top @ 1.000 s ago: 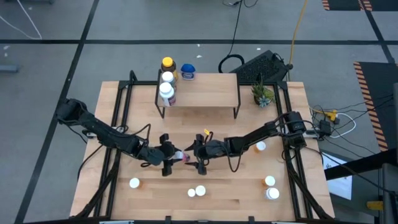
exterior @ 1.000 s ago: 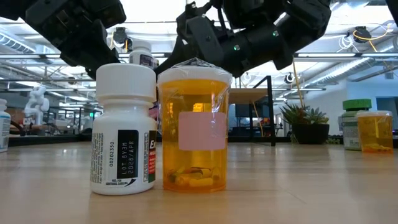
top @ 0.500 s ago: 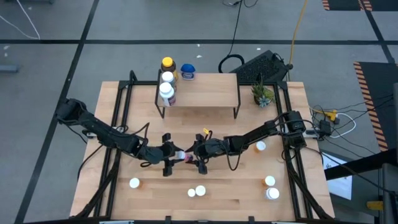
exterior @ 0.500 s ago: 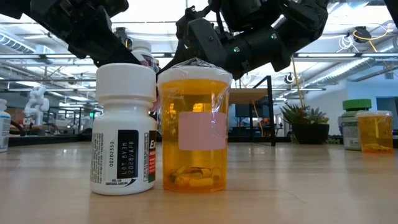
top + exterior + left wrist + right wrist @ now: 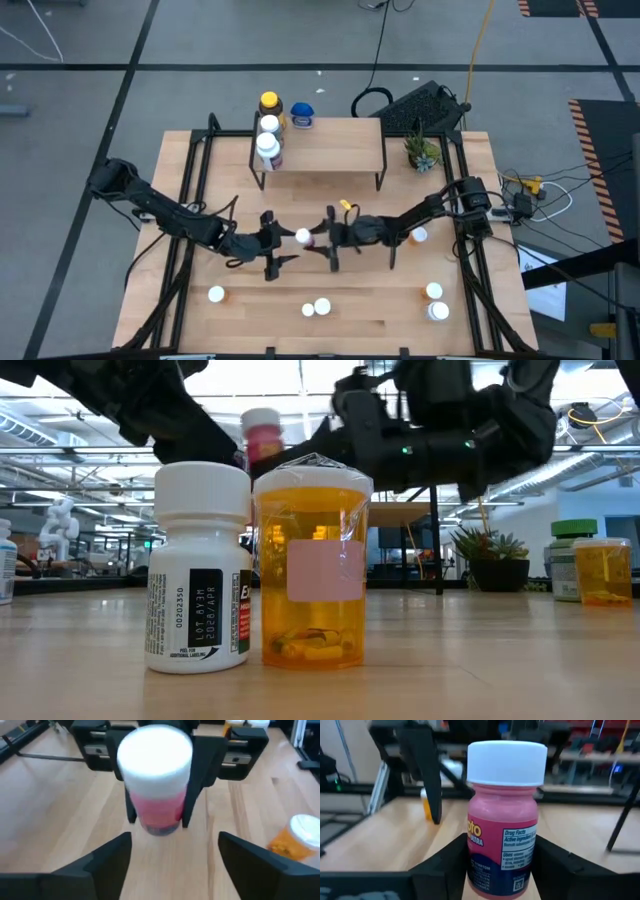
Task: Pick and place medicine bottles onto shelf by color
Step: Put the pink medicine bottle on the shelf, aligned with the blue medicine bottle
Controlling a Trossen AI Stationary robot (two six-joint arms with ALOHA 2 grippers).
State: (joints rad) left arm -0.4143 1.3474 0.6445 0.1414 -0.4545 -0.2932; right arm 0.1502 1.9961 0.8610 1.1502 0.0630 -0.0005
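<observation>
A pink medicine bottle (image 5: 302,236) with a white cap hangs above the table's middle, and my right gripper (image 5: 320,239) is shut on it. The right wrist view shows the bottle (image 5: 502,820) upright between that gripper's fingers. My left gripper (image 5: 280,246) stands open just left of the bottle, and its fingers (image 5: 112,857) touch nothing. The shelf (image 5: 330,145) stands at the table's far side. On its left end stand a yellow-capped bottle (image 5: 269,103), two white-capped ones (image 5: 267,135) and a blue-capped one (image 5: 302,116). My right gripper pinches the pink bottle's body (image 5: 485,870) below the cap between its two fingers (image 5: 445,867), one on each side. The fingers come level from the table's right side. The bottle stands upright, cap up, lifted clear of the table (image 5: 262,435).
Loose bottles stand on the near half of the table: one at the left (image 5: 216,294), two at the middle (image 5: 315,308), two at the right (image 5: 436,301), and one farther back (image 5: 418,236). A potted plant (image 5: 421,150) stands right of the shelf. A white bottle (image 5: 200,570) and an orange one (image 5: 312,565) fill the low view's foreground.
The pink bottle, which sat between both grippers, has gone a little toward the table's right and far edges with my right gripper and now stands clear of my left gripper's fingers. It has risen slightly in the low view.
</observation>
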